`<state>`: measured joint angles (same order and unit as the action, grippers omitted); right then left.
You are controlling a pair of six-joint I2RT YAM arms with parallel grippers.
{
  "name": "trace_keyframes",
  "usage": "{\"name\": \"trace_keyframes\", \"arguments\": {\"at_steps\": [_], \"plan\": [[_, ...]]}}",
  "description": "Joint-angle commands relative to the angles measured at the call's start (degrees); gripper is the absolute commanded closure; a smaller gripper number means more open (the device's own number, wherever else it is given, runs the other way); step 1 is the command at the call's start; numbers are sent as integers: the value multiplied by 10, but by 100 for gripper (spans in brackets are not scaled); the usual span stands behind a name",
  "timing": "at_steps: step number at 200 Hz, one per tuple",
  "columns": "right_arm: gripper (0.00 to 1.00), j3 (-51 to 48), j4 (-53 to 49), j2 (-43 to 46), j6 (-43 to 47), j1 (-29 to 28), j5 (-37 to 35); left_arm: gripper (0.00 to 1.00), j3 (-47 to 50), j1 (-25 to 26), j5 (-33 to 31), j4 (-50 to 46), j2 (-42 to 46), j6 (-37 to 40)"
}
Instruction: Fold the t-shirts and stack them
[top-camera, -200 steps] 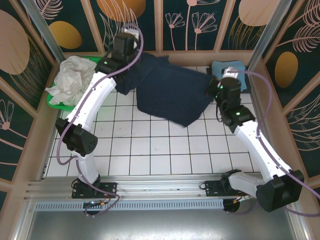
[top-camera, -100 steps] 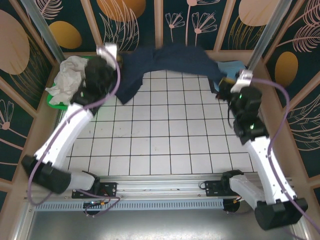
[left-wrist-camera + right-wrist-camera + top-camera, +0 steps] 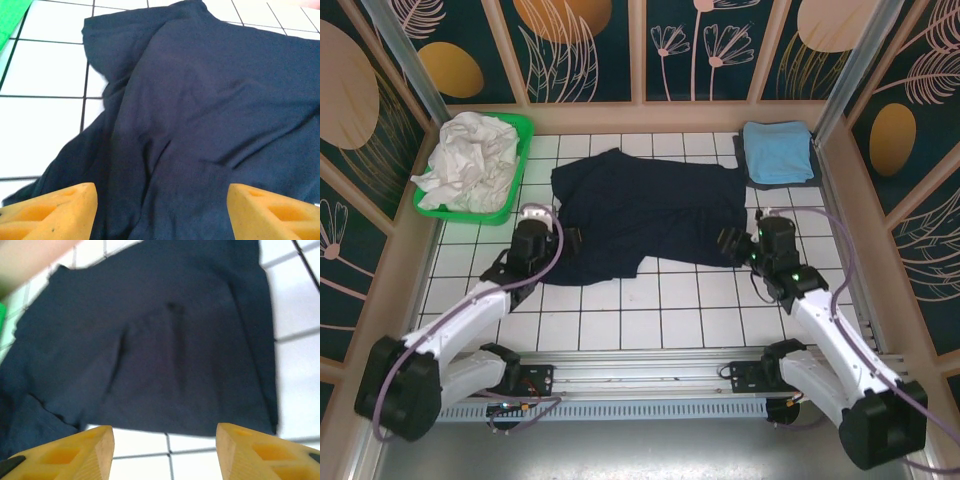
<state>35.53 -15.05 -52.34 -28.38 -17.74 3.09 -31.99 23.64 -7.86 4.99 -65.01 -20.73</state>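
The navy t-shirt (image 3: 650,205) lay spread left-to-right just ahead of both your arms. Your left gripper (image 3: 160,195) and right gripper (image 3: 165,432) gaped wide and empty, one at each near corner.

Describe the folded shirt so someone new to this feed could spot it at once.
Look at the white tiled table, then its far right corner. The light blue t-shirt lies there, folded into a neat rectangle. The navy t-shirt is spread loose mid-table and the white cloth is crumpled in the green basket; only this one is folded.
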Motion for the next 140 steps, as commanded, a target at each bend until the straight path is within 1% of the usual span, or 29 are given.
{"name": "trace_keyframes", "arguments": {"at_steps": [1,12,28,45,59,69,78,97,119,140], "plan": [[41,51,79,-97,25,-11,-2,32,-56,0,20,16,-101,-9],[38,87,87,-165,45,-11,-4,33,-83,1,33,2,-153,-10],[37,133,97,-255,61,-8,-24,33,-95,0,39,2,-207,-24],[37,145,155,-321,68,-6,-86,31,-92,0,39,27,-249,-37],[37,179,151,-374,63,13,-100,36,-119,0,47,10,-282,-47],[37,201,149,-411,68,31,-96,42,-128,0,59,5,-295,-51],[38,211,150,-435,72,41,-102,47,-123,0,56,8,-293,-58],[40,225,161,-471,82,60,-90,48,-86,0,46,14,-252,-61],[45,251,152,-517,93,67,-57,48,-41,3,51,9,-183,-70],[51,252,149,-537,90,64,-62,44,-18,18,62,0,-129,-74]]}}
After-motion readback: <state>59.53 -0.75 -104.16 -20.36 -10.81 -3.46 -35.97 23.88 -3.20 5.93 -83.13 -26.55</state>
